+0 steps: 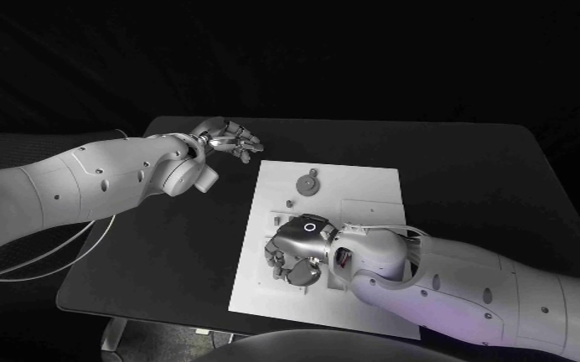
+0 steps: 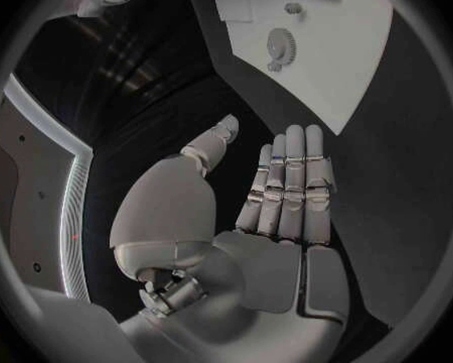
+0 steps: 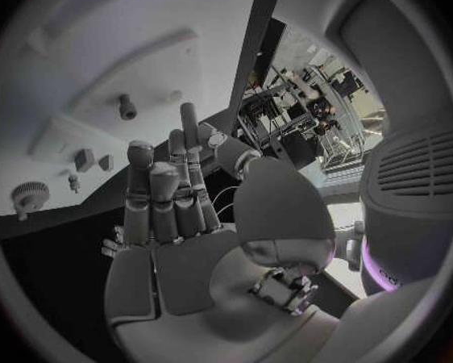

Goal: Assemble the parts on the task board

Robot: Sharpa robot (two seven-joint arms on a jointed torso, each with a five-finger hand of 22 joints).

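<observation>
On black table (image 1: 484, 169), head view: white board (image 1: 350, 190) in middle, round gear (image 1: 308, 183) lying near its far end. Right hand (image 1: 297, 249) low over board's near part; what it grasps, cannot tell. Left hand (image 1: 230, 138) off board, fingers apart, holding nothing.

Left wrist view: left hand (image 2: 277, 210) flat, released; gear (image 2: 281, 47) well apart on board (image 2: 358, 56).

Right wrist view: right hand (image 3: 176, 210), fingers bent, small grey cylinder between them and thumb; small peg (image 3: 126, 106) beyond. Parts likely light, stiff, slippery; pinch gear by rim.
</observation>
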